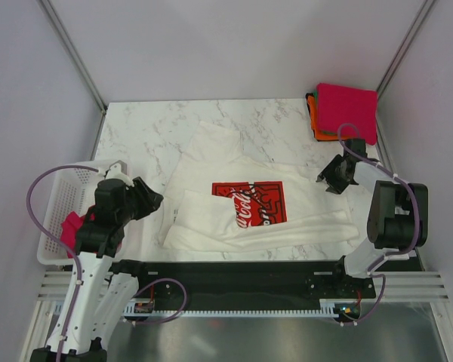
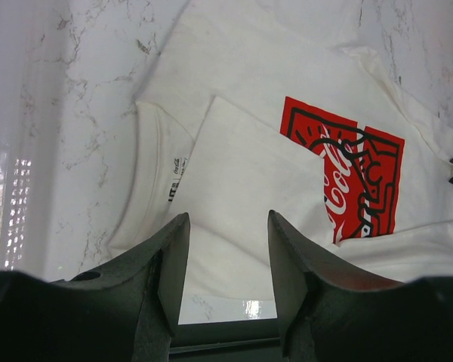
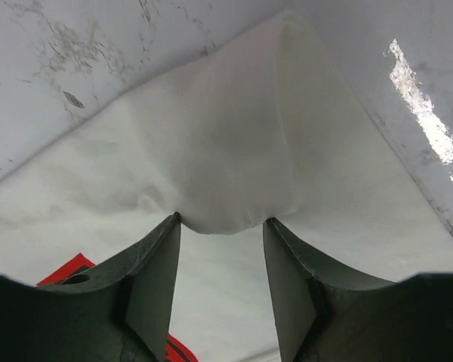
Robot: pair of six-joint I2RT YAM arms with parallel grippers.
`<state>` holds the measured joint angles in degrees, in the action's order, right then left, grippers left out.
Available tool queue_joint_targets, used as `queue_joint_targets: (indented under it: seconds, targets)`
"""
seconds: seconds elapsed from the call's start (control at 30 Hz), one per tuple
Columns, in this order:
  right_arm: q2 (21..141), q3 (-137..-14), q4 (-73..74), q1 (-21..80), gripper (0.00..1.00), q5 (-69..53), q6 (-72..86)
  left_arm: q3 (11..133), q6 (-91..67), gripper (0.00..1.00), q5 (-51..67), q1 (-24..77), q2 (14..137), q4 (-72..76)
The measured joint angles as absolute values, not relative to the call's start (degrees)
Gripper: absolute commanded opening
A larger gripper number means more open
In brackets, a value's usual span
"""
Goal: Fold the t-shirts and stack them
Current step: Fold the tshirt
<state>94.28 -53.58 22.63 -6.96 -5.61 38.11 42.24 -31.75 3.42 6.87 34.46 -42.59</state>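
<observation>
A white lattice basket (image 1: 57, 204) is seen at the marble table's (image 1: 136, 128) left edge. The left gripper (image 2: 226, 219) is held half open, empty, beside the white Coca-Cola t-shirt (image 1: 211, 162) spread mid-table. The right gripper (image 3: 220, 220) is parted at a raised fold on its right edge. Bare marble is left before the magenta-topped stack of folded t-shirts (image 1: 347, 111) in the far right corner.

1. On the white t-shirt (image 1: 211, 162), a folded flap (image 1: 211, 215) is covering part of the red print (image 1: 260, 200).
2. At the table's (image 1: 136, 128) far right corner, the magenta t-shirt (image 1: 349, 109) is hiding most of the orange t-shirt (image 1: 312, 113) beneath.
3. The collar label (image 2: 178, 167) is showing too small to read.
</observation>
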Motion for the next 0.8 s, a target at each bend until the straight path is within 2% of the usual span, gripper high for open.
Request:
queue_joint_targets:
  seconds: [0.17,0.27,0.3,0.37,0.6,0.67,0.8]
  targets:
    - [95.37,-55.81,22.26,-6.96,0.36,-4.25,37.71,42.17,-31.66,0.52,3.46,6.87,34.57,-42.48]
    - [96.12,-57.21,22.15,-6.96,0.17,-3.99,37.34,42.13,-31.64,0.52,3.51,6.87,34.92,-42.26]
    - [96.31,-57.49,22.06,-6.96,0.07,-3.99,37.26,42.13,-31.64,0.52,3.49,6.87,35.05,-42.24]
    - [96.60,-58.00,21.89,-6.96,0.00,-4.01,37.06,42.13,-31.62,0.52,3.49,6.87,35.42,-42.22]
    - [96.31,-61.52,23.16,-6.74,0.00,-3.55,35.86,42.46,-30.26,0.53,4.01,6.87,42.50,-38.72]
    - [95.20,-62.22,23.35,-6.52,0.00,-3.49,35.51,44.66,-29.65,0.53,4.78,6.87,48.60,-37.30]
    - [92.09,-63.24,23.24,-6.26,0.00,-4.19,34.63,54.41,-28.21,0.52,5.04,6.87,68.31,-30.70]
